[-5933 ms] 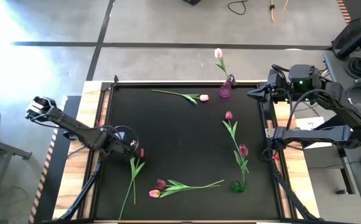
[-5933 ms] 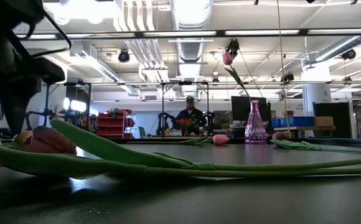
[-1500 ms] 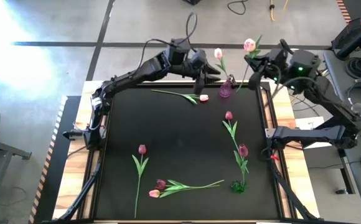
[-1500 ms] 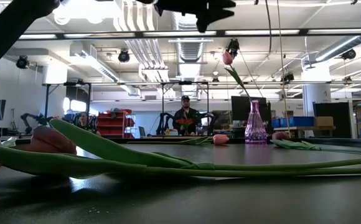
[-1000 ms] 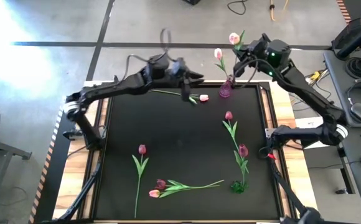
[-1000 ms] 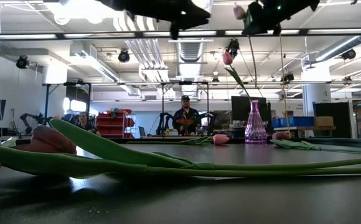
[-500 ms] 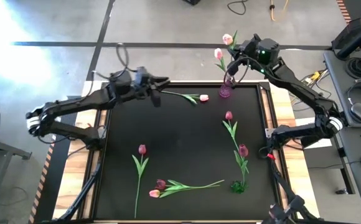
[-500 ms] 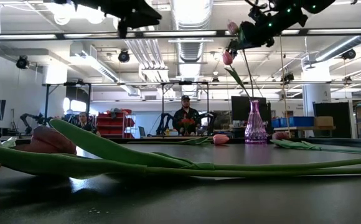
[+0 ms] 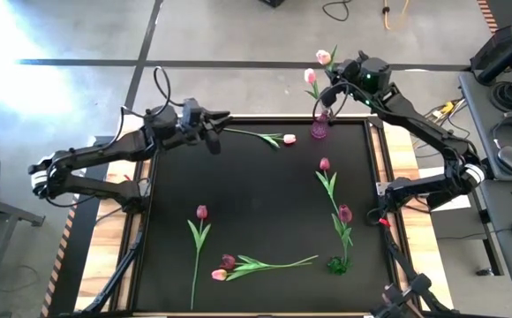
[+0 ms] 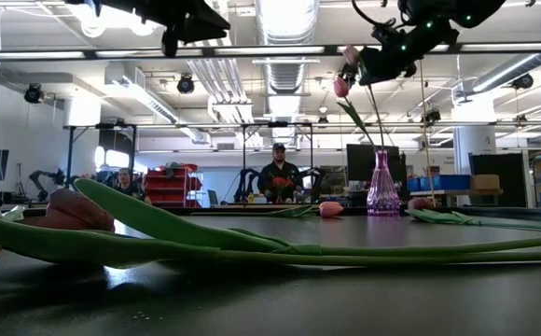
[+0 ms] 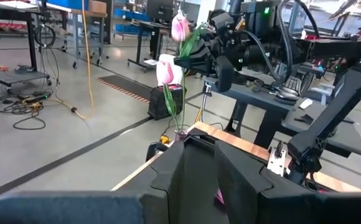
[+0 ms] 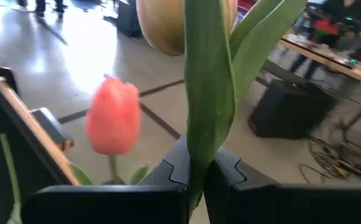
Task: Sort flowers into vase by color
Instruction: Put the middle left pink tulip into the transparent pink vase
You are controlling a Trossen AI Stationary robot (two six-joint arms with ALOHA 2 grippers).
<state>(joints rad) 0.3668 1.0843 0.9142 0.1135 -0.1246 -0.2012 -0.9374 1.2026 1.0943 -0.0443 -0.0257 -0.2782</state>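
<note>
The right gripper (image 9: 334,87) hangs above the far right corner of the black table mat (image 9: 256,212), its fingers pinching the green stem of a pale pink artificial tulip (image 9: 323,56), directly over the small purple glass vase (image 9: 319,127). That vase stands at the mat's far edge and already holds another pale pink tulip (image 9: 310,77). The left gripper (image 9: 210,134) hovers over the far left part of the mat, fingers drawn close together and holding nothing. A pink tulip (image 9: 289,139) lies flat near the far edge. Two dark magenta tulips (image 9: 324,164) lie toward the right edge beside a small green glass vase (image 9: 337,263); three more tulips (image 9: 228,261) lie near the near edge.
</note>
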